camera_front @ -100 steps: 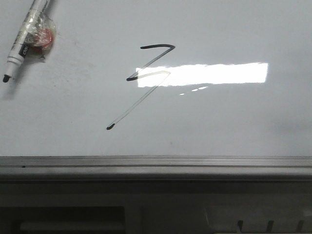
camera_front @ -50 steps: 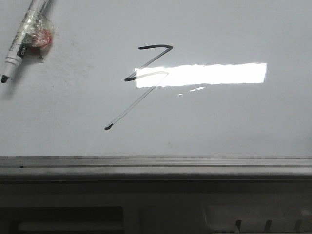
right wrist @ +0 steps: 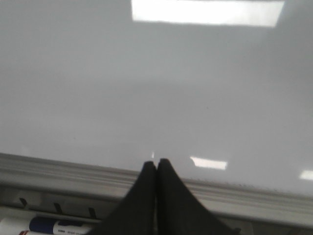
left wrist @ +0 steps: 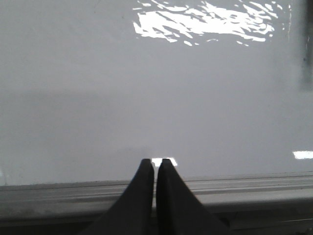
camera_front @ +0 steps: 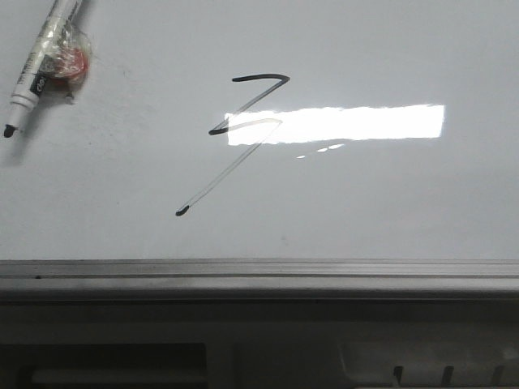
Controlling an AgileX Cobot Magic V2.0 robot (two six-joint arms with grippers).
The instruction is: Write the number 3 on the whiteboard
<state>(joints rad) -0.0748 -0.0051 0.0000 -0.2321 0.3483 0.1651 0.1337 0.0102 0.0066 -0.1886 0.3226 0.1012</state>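
On the large glossy pale grey-white whiteboard (camera_front: 389, 194), the thin black angular number 3 (camera_front: 235, 138) sits left of centre in the front view, its middle stroke touching the bright glare patch. A white marker pen with a black tip (camera_front: 32, 69) lies at the upper left. My left gripper (left wrist: 155, 164) and right gripper (right wrist: 156, 164) both have their dark jaws pressed together on nothing, over the board's grey metal edge rail (camera_front: 259, 271).
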